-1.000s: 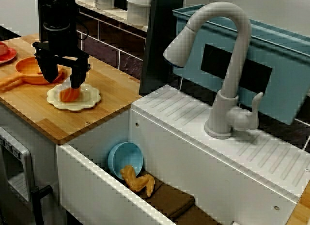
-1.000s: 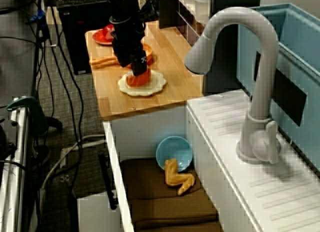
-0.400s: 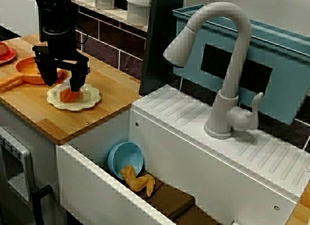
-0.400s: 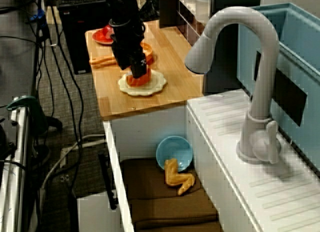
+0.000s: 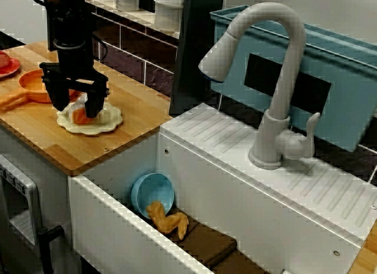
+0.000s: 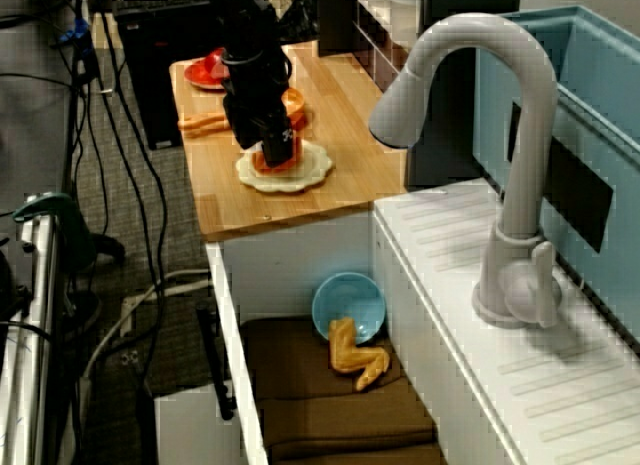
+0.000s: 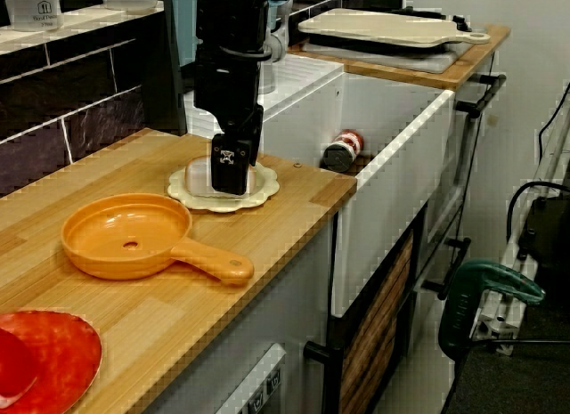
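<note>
Where the table [image 5: 136, 109] is viewed from the side, a pan [image 5: 32, 85] is seen at left; beside it, the tool [image 5: 78, 109] is held open above a plate [image 5: 112, 116], fingers [image 5: 59, 97] set either side of the orange piece [image 5: 81, 116] on it. Rightward, a bowl [image 5: 154, 191] is seen in the sink [image 5: 121, 165].

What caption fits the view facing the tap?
Open gripper straddles orange food on a cream plate, beside an orange pan.

Matt wood counter [image 5: 136, 118] — glossy orange plastic pan [image 7: 96, 255], smooth cream plate [image 5: 109, 122]
</note>
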You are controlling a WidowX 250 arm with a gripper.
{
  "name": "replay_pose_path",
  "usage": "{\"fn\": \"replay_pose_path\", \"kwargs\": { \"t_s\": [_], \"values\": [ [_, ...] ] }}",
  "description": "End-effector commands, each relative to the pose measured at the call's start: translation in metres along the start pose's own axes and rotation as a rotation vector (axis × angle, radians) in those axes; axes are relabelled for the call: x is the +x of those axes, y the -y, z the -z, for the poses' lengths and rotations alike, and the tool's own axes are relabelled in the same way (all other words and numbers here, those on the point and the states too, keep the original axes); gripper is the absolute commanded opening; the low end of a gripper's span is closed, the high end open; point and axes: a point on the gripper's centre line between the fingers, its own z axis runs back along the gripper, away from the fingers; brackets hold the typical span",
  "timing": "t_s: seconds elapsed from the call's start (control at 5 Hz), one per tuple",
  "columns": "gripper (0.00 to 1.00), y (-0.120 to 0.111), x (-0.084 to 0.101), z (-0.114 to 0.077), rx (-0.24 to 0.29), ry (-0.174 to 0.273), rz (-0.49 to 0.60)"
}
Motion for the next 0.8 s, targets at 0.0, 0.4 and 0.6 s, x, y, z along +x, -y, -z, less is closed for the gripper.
{"fn": "replay_pose_path", "kwargs": {
  "t_s": [0.0,0.4,0.6],
  "values": [
    [1.00,-0.0058,0.0110,-0.0094,-0.004,0.037,-0.014],
    [1.00,-0.0066,0.0100,-0.0069,-0.006,0.025,-0.019],
    [0.00,-0.0098,0.0090,-0.0070,-0.031,0.010,-0.016]
  ]
}}
